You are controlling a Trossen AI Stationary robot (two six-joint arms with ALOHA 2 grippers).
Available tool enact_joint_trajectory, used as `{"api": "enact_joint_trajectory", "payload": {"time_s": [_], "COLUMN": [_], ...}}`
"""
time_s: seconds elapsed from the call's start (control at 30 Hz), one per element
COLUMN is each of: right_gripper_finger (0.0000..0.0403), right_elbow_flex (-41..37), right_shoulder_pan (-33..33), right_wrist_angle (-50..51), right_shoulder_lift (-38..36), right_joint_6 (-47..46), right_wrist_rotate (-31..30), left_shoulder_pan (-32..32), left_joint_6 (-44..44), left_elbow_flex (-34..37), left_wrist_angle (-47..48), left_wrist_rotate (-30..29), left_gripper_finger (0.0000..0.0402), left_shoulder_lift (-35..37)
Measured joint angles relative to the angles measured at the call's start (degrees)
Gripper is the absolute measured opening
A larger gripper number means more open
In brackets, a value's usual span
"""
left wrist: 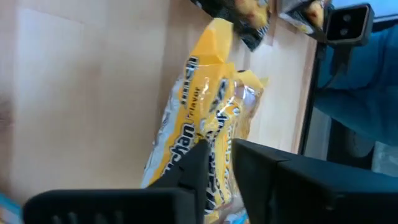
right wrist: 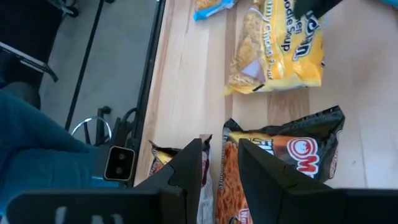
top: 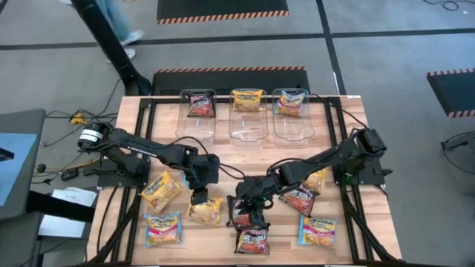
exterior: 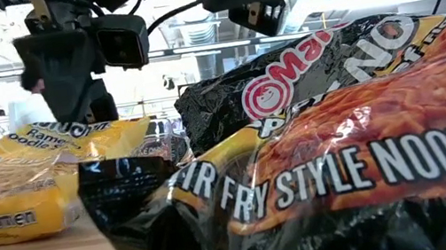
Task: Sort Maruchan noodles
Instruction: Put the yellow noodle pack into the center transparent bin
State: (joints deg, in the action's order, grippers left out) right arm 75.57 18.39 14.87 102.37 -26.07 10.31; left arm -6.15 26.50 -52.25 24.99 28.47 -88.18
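Note:
My left gripper (top: pixel 199 197) (left wrist: pixel 219 149) is low over a yellow noodle packet (top: pixel 205 211) (left wrist: pixel 205 106) lying flat on the table, near the middle. It is open, with the packet below its fingers. My right gripper (top: pixel 251 211) (right wrist: pixel 221 143) is open just to the right. Its fingers hover well above a dark red-black packet (top: pixel 241 215) (right wrist: pixel 280 155) that also lies on the table. Another dark packet (top: pixel 252 241) (exterior: pixel 348 177) lies by the near edge. My left gripper comes slanting down from the far left, with the yellow packet below its fingers; I cannot tell whether they touch it. My right gripper slants down from the far right over the dark packet's edge (right wrist: pixel 225 168); it does not touch it.
Three clear tubs (top: pixel 198 122) (top: pixel 249 126) (top: pixel 291 126) stand at the far side, each with one packet. Loose packets lie at the left (top: pixel 162 190) (top: pixel 163 228) and at the right (top: pixel 300 199) (top: pixel 318 230) (top: pixel 315 178). A person's legs (top: pixel 119 22) show beyond the far left corner.

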Motion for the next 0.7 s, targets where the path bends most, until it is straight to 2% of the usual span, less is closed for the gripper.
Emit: {"api": "enact_joint_trajectory", "payload": {"time_s": [0.13,0.3,0.7], "right_gripper_finger": [0.0127,0.0127,0.0127], "right_elbow_flex": [0.0,0.0,0.0], "right_shoulder_pan": [0.0,0.0,0.0], "right_wrist_angle": [0.5,0.7,0.9], "right_shoulder_lift": [0.0,0.0,0.0], "right_joint_6": [0.0,0.0,0.0], "right_wrist_rotate": [0.2,0.3,0.3], "left_shoulder_pan": [-0.8,-0.8,-0.9], "left_joint_6": [0.3,0.8,-5.2], "left_elbow_flex": [0.0,0.0,0.1], "left_wrist_angle": [0.0,0.0,0.6], "left_wrist_rotate": [-2.8,-9.5,-7.8], "left_gripper_finger": [0.0106,0.0146,0.0177], "left_shoulder_lift": [0.0,0.0,-2.0]}}
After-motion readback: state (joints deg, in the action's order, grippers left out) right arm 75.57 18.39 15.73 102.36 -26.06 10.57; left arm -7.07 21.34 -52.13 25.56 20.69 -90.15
